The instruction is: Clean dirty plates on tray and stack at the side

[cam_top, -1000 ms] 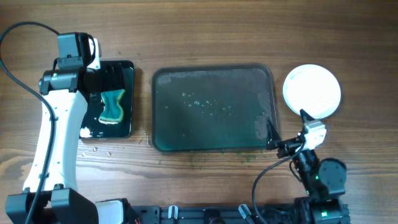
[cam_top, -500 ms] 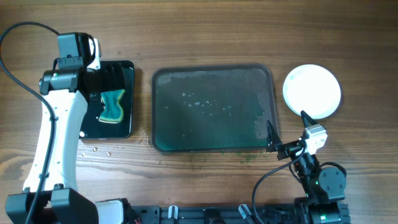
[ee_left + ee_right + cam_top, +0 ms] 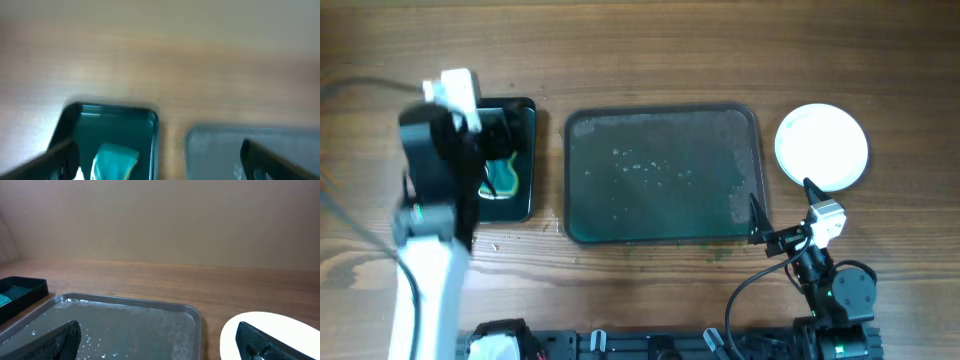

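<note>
The grey tray (image 3: 620, 205) lies mid-table, wet with droplets and holding no plates; it also shows in the right wrist view (image 3: 125, 325) and the left wrist view (image 3: 215, 150). A clean white plate (image 3: 822, 147) sits on the wood to its right, also in the right wrist view (image 3: 272, 327). My left gripper (image 3: 492, 135) is open and empty over the small black tray (image 3: 525, 195) that holds a teal sponge (image 3: 504, 175); the view is motion-blurred. My right gripper (image 3: 780, 198) is open and empty at the grey tray's front right corner, beside the plate.
The sponge (image 3: 114, 161) and its black tray (image 3: 120, 120) show blurred in the left wrist view. The black tray (image 3: 20, 291) also shows at the far left of the right wrist view. Small crumbs lie on the wood in front of both trays.
The left arm has swung and is blurred in motion, its body now higher over the table's left side. The right arm has held still.
</note>
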`<act>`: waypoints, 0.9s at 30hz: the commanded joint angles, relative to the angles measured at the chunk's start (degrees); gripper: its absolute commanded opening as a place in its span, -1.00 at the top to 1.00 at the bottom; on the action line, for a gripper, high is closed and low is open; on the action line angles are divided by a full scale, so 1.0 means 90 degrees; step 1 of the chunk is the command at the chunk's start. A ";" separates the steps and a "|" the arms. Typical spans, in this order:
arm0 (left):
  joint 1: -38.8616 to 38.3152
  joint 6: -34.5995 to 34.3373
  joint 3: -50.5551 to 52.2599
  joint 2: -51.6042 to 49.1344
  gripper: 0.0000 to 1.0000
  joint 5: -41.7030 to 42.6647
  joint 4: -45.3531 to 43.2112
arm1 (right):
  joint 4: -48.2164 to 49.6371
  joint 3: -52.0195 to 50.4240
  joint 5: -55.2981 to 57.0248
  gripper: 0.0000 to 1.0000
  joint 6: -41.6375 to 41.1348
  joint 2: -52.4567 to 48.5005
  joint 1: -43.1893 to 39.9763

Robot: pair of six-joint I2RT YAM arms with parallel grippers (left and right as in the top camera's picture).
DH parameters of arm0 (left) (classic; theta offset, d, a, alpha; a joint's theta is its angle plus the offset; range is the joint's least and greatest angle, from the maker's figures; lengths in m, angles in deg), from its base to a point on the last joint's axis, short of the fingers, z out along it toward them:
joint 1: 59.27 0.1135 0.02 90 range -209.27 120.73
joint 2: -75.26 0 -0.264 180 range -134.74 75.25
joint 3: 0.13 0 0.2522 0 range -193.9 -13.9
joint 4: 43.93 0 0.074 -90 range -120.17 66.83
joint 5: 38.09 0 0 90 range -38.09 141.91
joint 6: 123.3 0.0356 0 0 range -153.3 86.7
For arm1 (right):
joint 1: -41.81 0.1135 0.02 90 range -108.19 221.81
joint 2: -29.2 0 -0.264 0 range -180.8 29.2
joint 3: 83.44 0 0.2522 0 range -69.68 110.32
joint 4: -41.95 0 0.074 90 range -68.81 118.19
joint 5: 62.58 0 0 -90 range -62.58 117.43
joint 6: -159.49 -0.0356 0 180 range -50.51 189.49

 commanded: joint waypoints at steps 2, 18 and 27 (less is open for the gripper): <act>-0.0221 -0.0206 0.2361 0.2195 -1.00 0.0372 -0.1226 | 0.0012 -0.0010 0.0012 -0.99 0.0063 0.0034 -0.0027; -0.0894 -0.0204 0.5428 0.6805 -1.00 -0.0214 -0.1353 | 0.0012 -0.0010 0.0012 -0.99 0.0063 0.0034 -0.0027; -0.0894 -0.0204 0.5428 0.6856 -1.00 -0.0216 -0.1355 | 0.0012 -0.0010 0.0012 -1.00 0.0063 0.0034 -0.0027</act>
